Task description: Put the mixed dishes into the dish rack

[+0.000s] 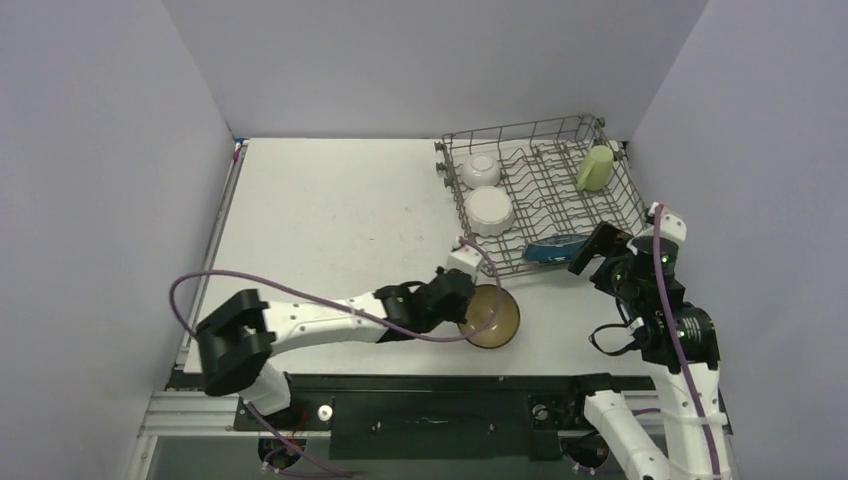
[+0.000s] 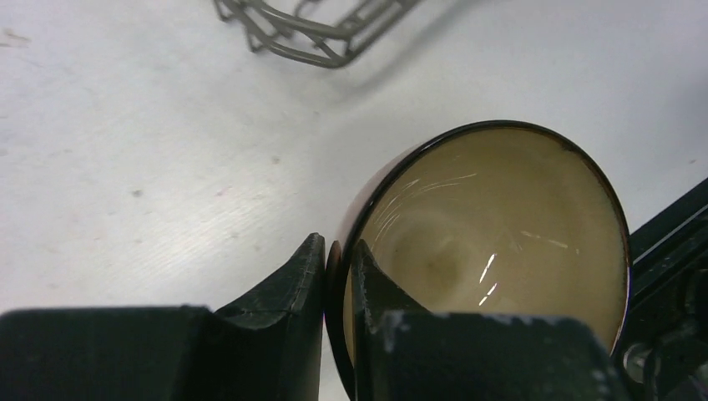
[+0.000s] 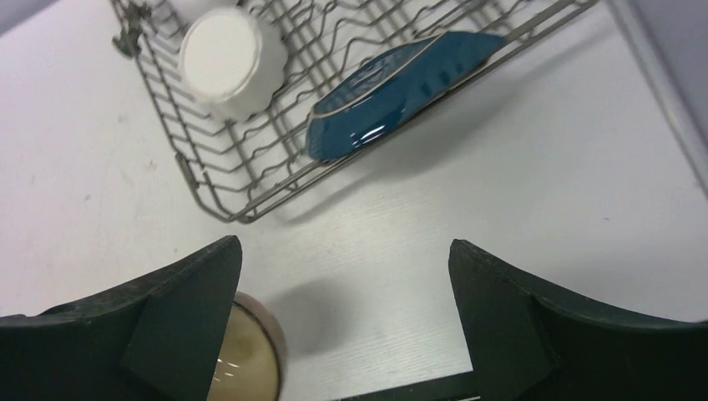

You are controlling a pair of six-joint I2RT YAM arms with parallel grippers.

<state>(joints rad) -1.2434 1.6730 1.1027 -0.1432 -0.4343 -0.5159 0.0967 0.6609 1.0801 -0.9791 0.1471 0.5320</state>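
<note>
The brown bowl (image 1: 492, 318) with its cream inside is held above the table in front of the dish rack (image 1: 520, 129). My left gripper (image 1: 465, 300) is shut on the bowl's left rim. In the left wrist view one finger sits inside the bowl (image 2: 501, 225) and one outside, the gripper (image 2: 334, 244) pinching the rim. In the rack lie the small white bowl (image 1: 480, 168), the white scalloped bowl (image 1: 489, 210), the dark blue dish (image 1: 555, 247) and the pale green mug (image 1: 594, 168). My right gripper (image 1: 590, 250) hangs open by the rack's near right corner, holding nothing.
The right wrist view shows its gripper (image 3: 345, 251) over bare table, the rack's corner (image 3: 209, 196) ahead with the blue dish (image 3: 401, 83) and the scalloped bowl; the brown bowl (image 3: 250, 359) is at lower left. The rack's corner (image 2: 313, 54) lies beyond the bowl.
</note>
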